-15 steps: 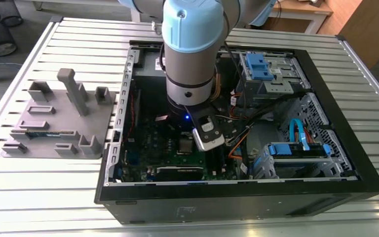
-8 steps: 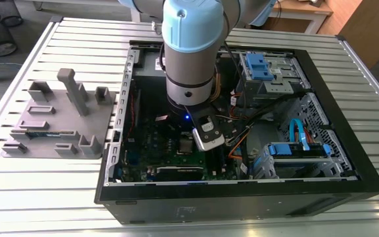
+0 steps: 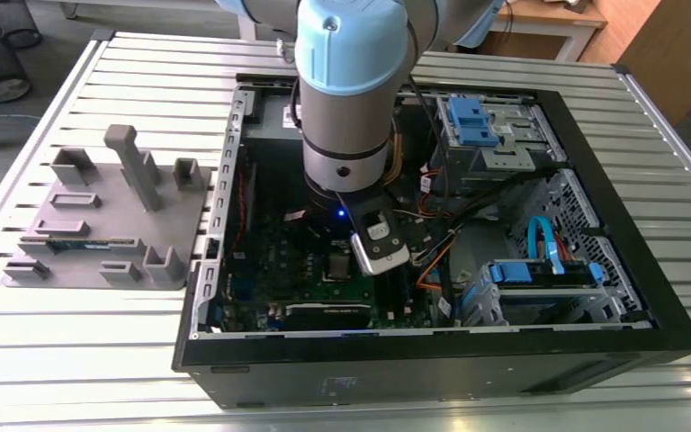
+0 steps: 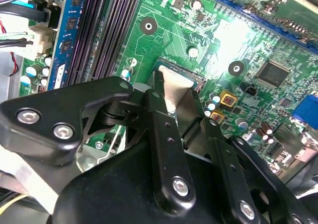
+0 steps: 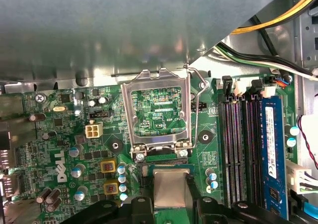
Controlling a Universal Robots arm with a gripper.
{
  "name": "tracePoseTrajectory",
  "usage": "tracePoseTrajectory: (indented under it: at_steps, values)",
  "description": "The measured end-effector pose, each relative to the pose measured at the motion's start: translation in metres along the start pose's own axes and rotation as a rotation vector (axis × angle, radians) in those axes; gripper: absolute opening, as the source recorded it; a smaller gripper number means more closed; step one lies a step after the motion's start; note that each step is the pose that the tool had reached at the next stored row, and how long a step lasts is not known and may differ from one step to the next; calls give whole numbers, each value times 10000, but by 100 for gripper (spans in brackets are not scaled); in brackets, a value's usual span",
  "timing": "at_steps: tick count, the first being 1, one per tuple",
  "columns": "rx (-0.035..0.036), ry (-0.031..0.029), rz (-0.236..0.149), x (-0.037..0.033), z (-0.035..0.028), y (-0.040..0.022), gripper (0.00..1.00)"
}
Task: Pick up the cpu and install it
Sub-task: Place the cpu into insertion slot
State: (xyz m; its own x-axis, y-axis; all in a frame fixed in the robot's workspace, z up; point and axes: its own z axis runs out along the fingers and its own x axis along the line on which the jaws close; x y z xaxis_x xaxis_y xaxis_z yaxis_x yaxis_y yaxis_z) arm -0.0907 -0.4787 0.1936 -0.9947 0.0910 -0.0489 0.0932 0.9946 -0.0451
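The cpu (image 5: pixel 171 186) is pinched between the fingers (image 4: pixel 161 124) of the gripper (image 4: pixel 175 97). The socket (image 5: pixel 166 160) just beneath them could be damaged by a tilted or misaligned release.

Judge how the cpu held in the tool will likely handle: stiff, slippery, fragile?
The cpu looks like a flat metal-topped plate, so probably stiff and light. Pinched by thin edges in the tool, its smooth top suggests it could slip or tilt.

Count, working outward from the gripper (image 5: pixel 171 203): one cpu (image 5: pixel 171 184) clamped in it; one metal socket frame (image 5: pixel 130 115) just ahead of it; two yellow square components (image 5: pixel 108 166) to one side; three empty memory slots (image 5: pixel 229 149) and one blue memory stick (image 5: pixel 271 154) to the other — one grey block tray (image 3: pixel 94 202) well away, outside the one computer case (image 3: pixel 442 360).
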Motion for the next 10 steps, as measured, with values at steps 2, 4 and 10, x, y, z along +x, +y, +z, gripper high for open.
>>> tracePoseTrajectory:
  at_steps: [2,4,10]
  values:
    - [-4,-2,0,0,1,1,35]
    - [-5,-2,0,0,2,1,42]
    - [-1,0,0,1,0,0,49]
